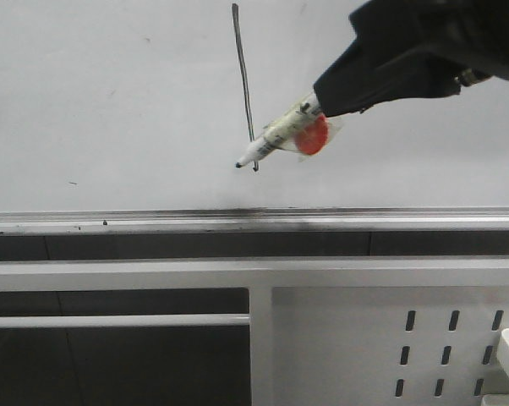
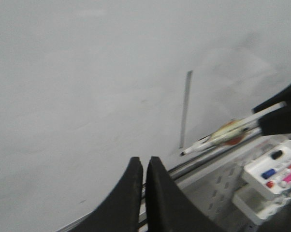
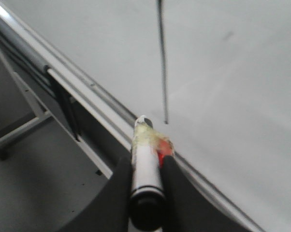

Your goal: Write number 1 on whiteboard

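Black ink of the number 1 stood finished mid-whiteboard. Right gripper jaws clamped the marker — best retreated straight off, avoiding smears; left gripper jaws pressed closed, empty.

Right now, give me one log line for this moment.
right gripper: shut on marker | left gripper: shut, empty | number 1: drawn on whiteboard | marker tip: beside stroke's lower end

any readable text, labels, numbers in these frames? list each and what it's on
"1": a hand-drawn black stroke, the number 1, on the whiteboard.
Marker held in the right gripper: taped wrap with a red patch, no print readable.
Pens in the white tray, seen from the left wrist: any labels too small and blurred to read.
Nothing else carries legible text.
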You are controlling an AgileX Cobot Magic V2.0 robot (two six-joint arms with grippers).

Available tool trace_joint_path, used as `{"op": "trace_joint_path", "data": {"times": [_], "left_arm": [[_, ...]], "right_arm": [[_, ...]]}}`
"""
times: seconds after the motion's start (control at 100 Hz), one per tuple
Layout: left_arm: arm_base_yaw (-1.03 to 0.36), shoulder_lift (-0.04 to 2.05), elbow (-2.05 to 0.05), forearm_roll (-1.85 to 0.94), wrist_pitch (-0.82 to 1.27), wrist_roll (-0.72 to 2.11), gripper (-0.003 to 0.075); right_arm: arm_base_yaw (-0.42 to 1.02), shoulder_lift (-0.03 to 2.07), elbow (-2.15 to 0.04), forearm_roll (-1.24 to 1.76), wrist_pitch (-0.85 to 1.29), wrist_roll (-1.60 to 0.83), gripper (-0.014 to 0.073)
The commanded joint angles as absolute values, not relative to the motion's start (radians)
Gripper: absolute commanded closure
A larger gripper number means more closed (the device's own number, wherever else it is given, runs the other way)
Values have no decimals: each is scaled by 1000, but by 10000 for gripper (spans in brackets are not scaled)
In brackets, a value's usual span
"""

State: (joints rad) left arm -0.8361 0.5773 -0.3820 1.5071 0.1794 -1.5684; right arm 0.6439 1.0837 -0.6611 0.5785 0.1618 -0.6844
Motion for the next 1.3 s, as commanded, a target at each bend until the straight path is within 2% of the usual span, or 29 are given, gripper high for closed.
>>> {"op": "trace_joint_path", "data": {"times": [0.0, 0.19, 0.26, 0.33, 0.48, 0.56, 1.03, 1.06, 1.1, 1.2, 1.29], "left_arm": [[-834, 585, -436, 1582, 41, -1523, 740], [-834, 667, -443, 1582, -77, -1392, 738], [-834, 722, -443, 1582, -109, -1381, 714], [-834, 782, -444, 1582, -166, -1319, 636], [-834, 904, -475, 1582, -180, -1279, 386], [-834, 955, -504, 1582, -169, -1258, 342], [-834, 1056, -569, 1582, -147, -1235, 367], [-834, 1056, -569, 1582, -147, -1235, 398], [-834, 1056, -569, 1582, -147, -1235, 475], [-834, 1056, -569, 1582, -151, -1235, 738], [-834, 1056, -569, 1582, -151, -1233, 740]], "right_arm": [[682, 1030, -692, 590, 169, -698, 665], [709, 1035, -759, 526, 382, -698, 664], [709, 1050, -797, 506, 448, -698, 664], [709, 1064, -839, 487, 499, -698, 664], [718, 1087, -917, 485, 561, -698, 664], [733, 1096, -950, 485, 564, -698, 664], [765, 1112, -990, 485, 587, -698, 664], [765, 1112, -990, 485, 587, -698, 664], [765, 1112, -990, 485, 587, -698, 664], [765, 1112, -990, 485, 587, -698, 664], [765, 1112, -990, 485, 587, -698, 664]]}}
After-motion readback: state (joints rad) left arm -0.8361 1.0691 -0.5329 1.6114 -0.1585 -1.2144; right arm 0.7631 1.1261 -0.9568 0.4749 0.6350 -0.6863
